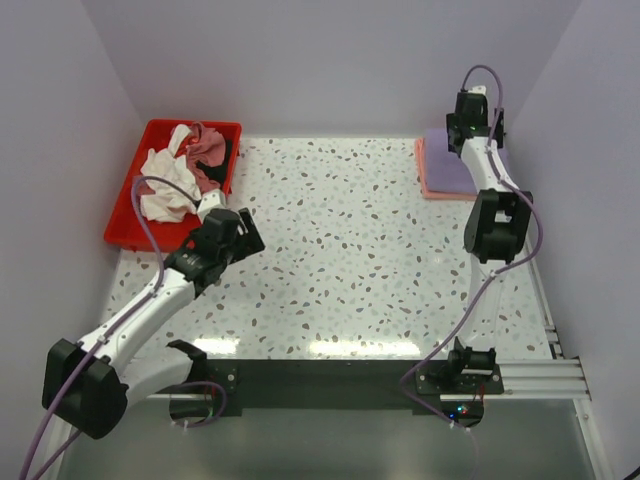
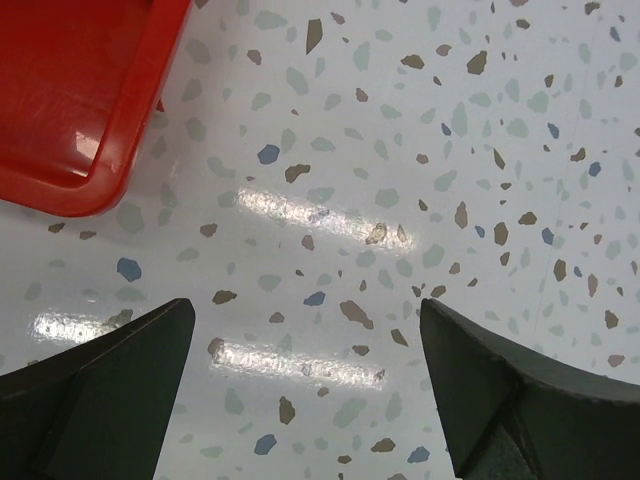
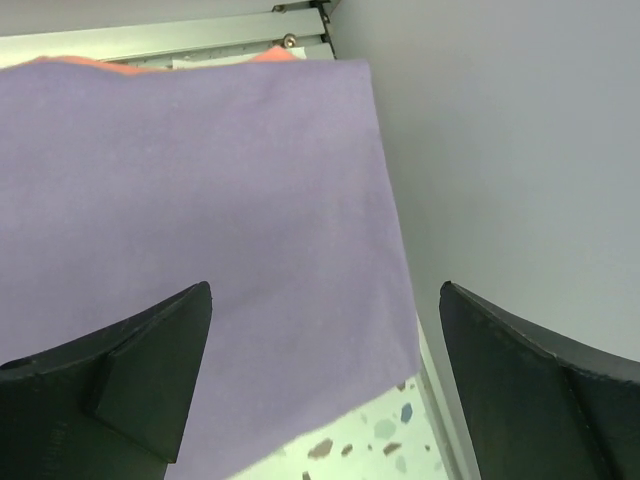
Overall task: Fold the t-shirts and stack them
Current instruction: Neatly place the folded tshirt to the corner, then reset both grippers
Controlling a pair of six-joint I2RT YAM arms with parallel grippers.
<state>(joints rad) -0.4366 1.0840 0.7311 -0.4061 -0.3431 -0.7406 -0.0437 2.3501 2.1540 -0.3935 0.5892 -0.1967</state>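
Speckled table (image 1: 340, 250), red tray (image 1: 122, 228) near left gripper (image 2: 306, 312)

The white left arm (image 1: 150, 310) and right arm (image 1: 497, 225) carry black joint housings, looping purple cables (image 1: 152, 225) and dark wedge-shaped fingers (image 2: 100, 400).

Plain lavender t-shirt (image 3: 200, 200); salmon-pink t-shirt (image 1: 430, 189); red tray (image 1: 125, 232); white t-shirt (image 1: 165, 190); dusty-rose t-shirt (image 1: 208, 148); dark, perhaps black, cloth (image 1: 227, 152); white table (image 1: 350, 240) speckled brown, grey and blue.
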